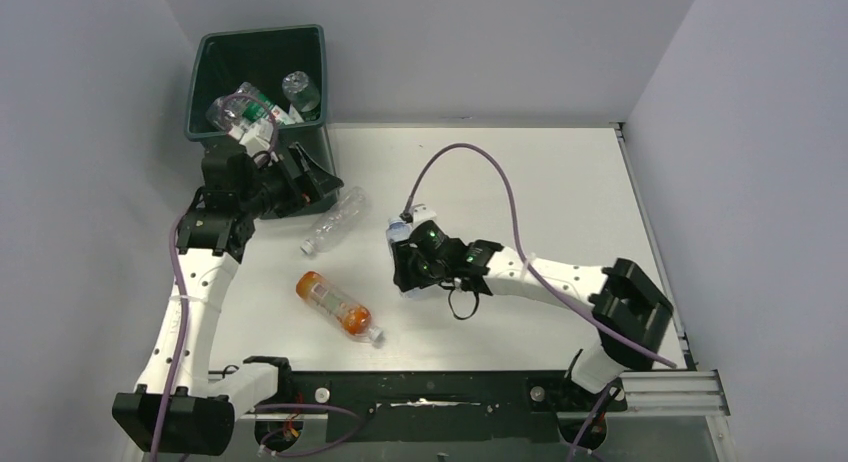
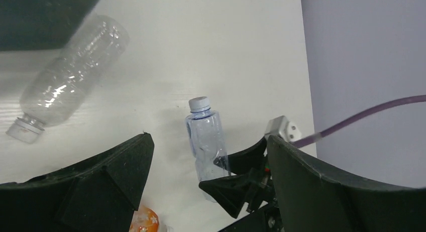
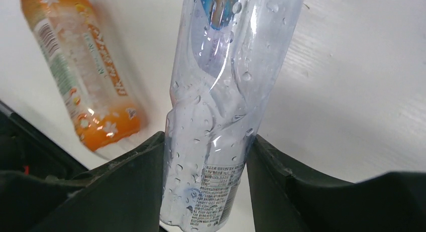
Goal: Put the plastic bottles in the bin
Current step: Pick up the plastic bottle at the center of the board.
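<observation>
Three bottles [image 1: 335,219] [image 1: 338,304] [image 2: 205,134] outside bin [image 1: 250,57] (one orange)

A robotics lab test cell: plain pale partition walls [image 1: 440,42] box in a white desk [image 1: 560,182] on its left, far and right sides. The left arm [image 1: 195,302] and right arm [image 1: 560,280] stand on a black base plate [image 1: 420,387] beside an aluminium rail [image 1: 670,390], trailing purple cables [image 1: 470,147]
</observation>
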Controlling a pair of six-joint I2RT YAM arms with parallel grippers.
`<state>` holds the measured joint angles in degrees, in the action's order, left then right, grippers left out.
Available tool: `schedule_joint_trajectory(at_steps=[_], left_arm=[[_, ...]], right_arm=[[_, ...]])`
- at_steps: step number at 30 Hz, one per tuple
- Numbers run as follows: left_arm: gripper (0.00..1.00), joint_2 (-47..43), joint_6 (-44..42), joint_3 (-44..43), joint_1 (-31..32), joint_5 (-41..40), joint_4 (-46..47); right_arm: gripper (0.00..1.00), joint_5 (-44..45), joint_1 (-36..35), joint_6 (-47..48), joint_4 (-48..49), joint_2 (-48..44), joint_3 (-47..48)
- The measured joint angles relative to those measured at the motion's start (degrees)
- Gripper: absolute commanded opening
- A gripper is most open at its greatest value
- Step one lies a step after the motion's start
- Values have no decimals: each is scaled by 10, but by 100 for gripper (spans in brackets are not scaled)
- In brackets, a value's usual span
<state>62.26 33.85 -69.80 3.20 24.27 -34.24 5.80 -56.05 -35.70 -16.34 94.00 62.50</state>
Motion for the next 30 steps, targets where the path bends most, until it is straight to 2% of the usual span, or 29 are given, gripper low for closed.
schedule_joint_trajectory(at_steps=[7,13,20,30], left_arm=[[84,20,31,20,78,-1,16],[84,34,54,31,179,-25,54],[84,62,81,43,245,-50,89],[84,84,105,50,285,-69,131]], right_arm=[[45,28,-14,-42,-5,-140,-85],[45,48,-14,-63,-31,-224,-118],[45,57,-14,-72,-46,-272,-120],[45,58,-14,-69,-48,-285,-120]])
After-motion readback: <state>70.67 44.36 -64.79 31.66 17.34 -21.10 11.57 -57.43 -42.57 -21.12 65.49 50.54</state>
